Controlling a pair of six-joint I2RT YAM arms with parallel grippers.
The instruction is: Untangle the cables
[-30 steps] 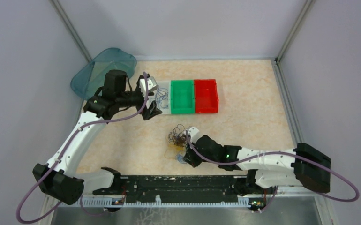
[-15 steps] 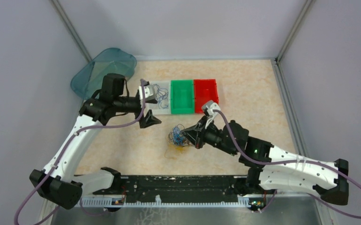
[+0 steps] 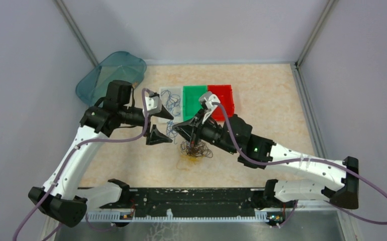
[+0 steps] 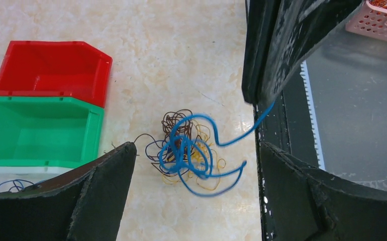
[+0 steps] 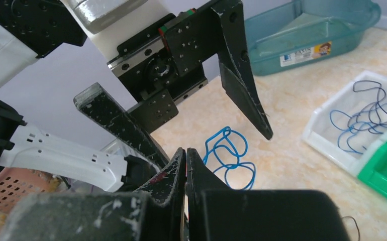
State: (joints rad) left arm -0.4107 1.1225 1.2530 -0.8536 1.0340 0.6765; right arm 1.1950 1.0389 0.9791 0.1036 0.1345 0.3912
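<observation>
The other cables lie in a tangle of yellow and dark brown strands on the table, also seen in the left wrist view. My right gripper is shut on a blue cable and holds it up above and left of the tangle. The blue strand hangs in loops below the shut jaws in the right wrist view. My left gripper is open and empty, its fingers just to the left of the right gripper's tip, above the tangle.
A white bin holds loose blue cables; a green bin and a red bin stand beside it. A teal container sits at the back left. A pink basket is beyond the table's near edge.
My right gripper has risen from the table near the tangle and swung left and back, pulling a blue cable up. My left gripper has come away from the white bin toward the tangle.
</observation>
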